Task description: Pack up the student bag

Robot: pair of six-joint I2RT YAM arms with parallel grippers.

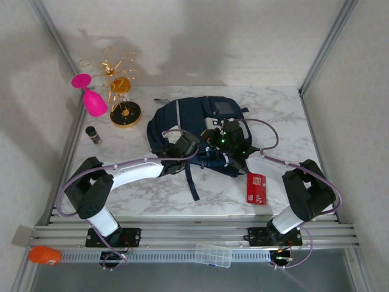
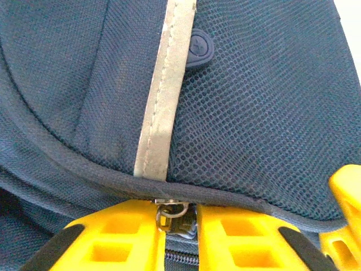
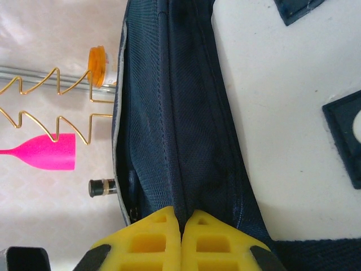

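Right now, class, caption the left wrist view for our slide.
Yellow fingers pinch the zipper pull on the navy student bag.

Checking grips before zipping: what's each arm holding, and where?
The left fingers pinch the zipper pull of the student bag; the right fingers pinch a fold of its fabric.

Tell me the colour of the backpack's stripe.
The stripe is greyish white, clearest in the left wrist view.

Student bag (image 2: 254, 113) largely cut off
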